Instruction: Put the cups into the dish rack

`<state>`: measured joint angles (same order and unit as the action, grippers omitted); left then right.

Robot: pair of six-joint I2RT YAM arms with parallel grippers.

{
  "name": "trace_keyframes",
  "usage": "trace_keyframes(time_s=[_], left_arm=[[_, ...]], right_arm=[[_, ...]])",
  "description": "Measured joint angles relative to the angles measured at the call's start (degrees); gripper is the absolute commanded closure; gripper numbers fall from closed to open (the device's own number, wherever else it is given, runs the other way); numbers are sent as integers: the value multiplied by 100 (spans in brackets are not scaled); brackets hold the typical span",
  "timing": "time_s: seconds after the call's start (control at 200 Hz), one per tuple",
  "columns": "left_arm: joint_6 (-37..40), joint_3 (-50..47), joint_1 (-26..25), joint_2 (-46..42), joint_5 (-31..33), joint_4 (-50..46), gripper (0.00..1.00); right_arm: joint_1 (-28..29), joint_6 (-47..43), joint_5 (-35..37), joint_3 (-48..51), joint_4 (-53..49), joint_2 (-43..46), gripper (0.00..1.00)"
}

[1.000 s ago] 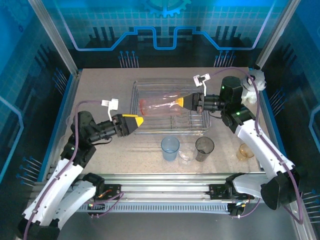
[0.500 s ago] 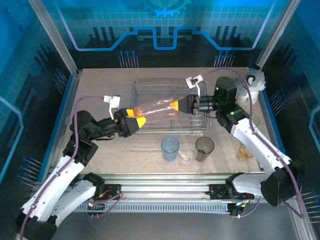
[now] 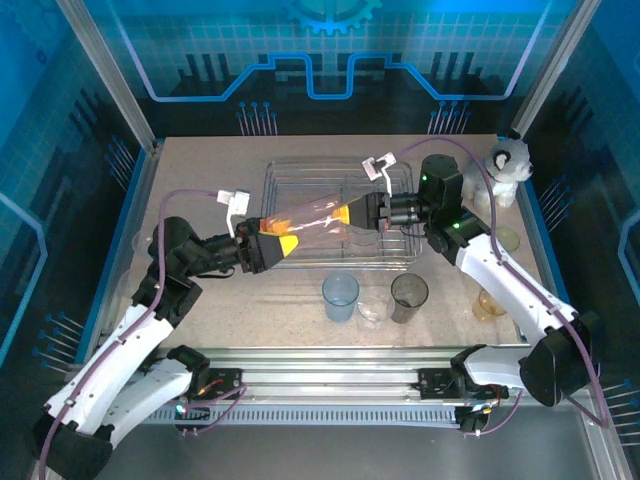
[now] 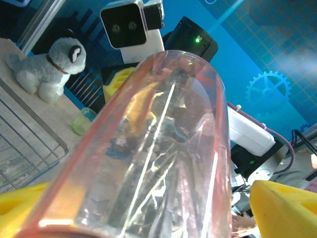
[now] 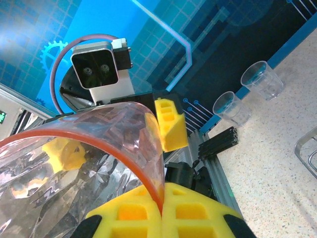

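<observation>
My right jaws were pinched shut on the pink tumbler's point(image 3: 315, 214) rim. My left jaws stood wide around its other end, above the dish rack point(image 3: 310, 165).

Pink cup point(image 3: 310, 215) lies tilted over wire dish rack point(image 3: 300, 180); perhaps nested stack.

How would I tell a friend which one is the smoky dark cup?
Find the wire dish rack in the middle of the table. On its near side three cups huddle together. The dark grey cup is the rightmost, next to a clear cup and a blue cup.
</observation>
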<state>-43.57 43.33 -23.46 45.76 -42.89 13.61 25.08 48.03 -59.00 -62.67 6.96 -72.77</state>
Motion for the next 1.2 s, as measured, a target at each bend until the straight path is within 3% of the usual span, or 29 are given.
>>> trace_keyframes(time_s=[0.22,0.4,0.465,0.53,0.615,0.721,0.821,0.956,1.016,1.106,1.201], left_arm=[[0,4,-9,22,-9,-26,45],[11,13,-7,37,26,-39,63],[15,15,-9,39,66,-66,66],[44,39,-37,59,127,-155,75],[210,184,-125,81,409,-605,76],[625,728,-146,136,1117,-1773,80],[949,1274,-144,249,1753,-2597,92],[1200,1445,-146,271,2192,-3228,92],[1392,2415,-175,857,2852,-4695,92],[1641,3585,-164,1716,3580,-5333,92],[1823,4068,-157,2168,4024,-5864,95]], right_arm=[[-2,22,-24,-11,37,-52,100],[-2,42,-66,-81,28,-140,100],[-4,11,-57,-101,-52,-157,76],[2,-79,35,-162,-245,-177,46],[7,-437,330,-278,-761,-184,39],[-92,-1187,1185,-597,-1961,-184,37],[-293,-1683,1871,-767,-2787,-184,37],[-365,-2046,2413,-785,-3423,-184,37],[-503,-2446,3547,-846,-4028,-181,37],[-966,-2830,5038,-852,-4715,-332,37],[-1163,-3038,5901,-841,-5145,-608,38]])
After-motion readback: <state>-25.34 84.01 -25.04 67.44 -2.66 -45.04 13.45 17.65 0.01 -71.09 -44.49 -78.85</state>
